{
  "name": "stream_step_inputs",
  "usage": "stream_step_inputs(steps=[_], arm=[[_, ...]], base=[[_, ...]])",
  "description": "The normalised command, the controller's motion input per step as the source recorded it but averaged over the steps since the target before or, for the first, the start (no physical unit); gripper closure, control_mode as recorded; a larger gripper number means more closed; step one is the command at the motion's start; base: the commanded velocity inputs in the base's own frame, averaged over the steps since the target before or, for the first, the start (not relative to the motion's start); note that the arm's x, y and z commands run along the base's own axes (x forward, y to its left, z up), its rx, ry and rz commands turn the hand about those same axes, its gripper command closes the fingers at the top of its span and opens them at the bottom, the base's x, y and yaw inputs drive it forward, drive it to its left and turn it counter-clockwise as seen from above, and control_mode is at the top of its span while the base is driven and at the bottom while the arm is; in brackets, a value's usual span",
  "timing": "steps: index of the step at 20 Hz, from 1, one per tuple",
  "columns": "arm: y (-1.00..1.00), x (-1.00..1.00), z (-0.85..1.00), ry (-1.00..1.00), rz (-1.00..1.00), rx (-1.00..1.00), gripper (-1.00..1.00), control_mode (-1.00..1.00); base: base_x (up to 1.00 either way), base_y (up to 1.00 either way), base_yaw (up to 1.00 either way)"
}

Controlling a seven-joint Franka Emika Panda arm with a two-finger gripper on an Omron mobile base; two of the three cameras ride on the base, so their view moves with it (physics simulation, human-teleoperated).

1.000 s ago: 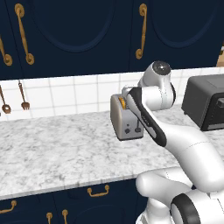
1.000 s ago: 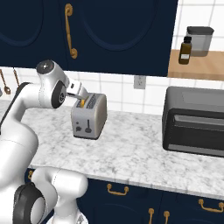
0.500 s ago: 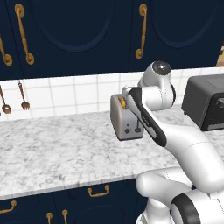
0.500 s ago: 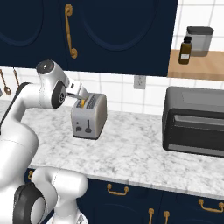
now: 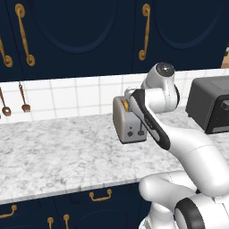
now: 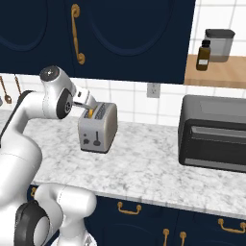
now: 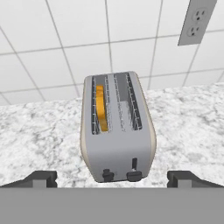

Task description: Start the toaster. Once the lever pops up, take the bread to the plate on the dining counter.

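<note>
The beige-grey toaster (image 5: pixel 129 120) (image 6: pixel 98 127) (image 7: pixel 117 131) stands on the marbled counter against the tiled wall. The bread (image 7: pixel 101 107) (image 6: pixel 89 113) sits down in one slot, only its golden top edge showing. The lever (image 7: pixel 134 164) (image 6: pixel 96 140) is a dark tab on the narrow front face, beside round knobs. My gripper (image 7: pixel 112 179) (image 5: pixel 127 101) (image 6: pixel 89 100) hovers just above the toaster's top, at its front end. It is open, its fingertips (image 7: pixel 41 178) wide apart with nothing between them. The plate and the dining counter are out of view.
A black toaster oven (image 5: pixel 212 105) (image 6: pixel 214 132) stands on the counter to the right. A wall outlet (image 7: pixel 196 19) is behind the toaster. Utensils (image 5: pixel 23 96) hang on the wall at left. A bottle (image 6: pixel 204 55) sits on a wooden shelf.
</note>
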Motion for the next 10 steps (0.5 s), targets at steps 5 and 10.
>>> stream_step_inputs(steps=[5, 10], arm=[[0.00, 0.00, 0.00, 0.00, 0.00, 0.00, -1.00, -1.00], [0.00, 0.00, 0.00, 0.00, 0.00, 0.00, -1.00, -1.00]], base=[[0.00, 0.00, 0.00], [0.00, 0.00, 0.00]])
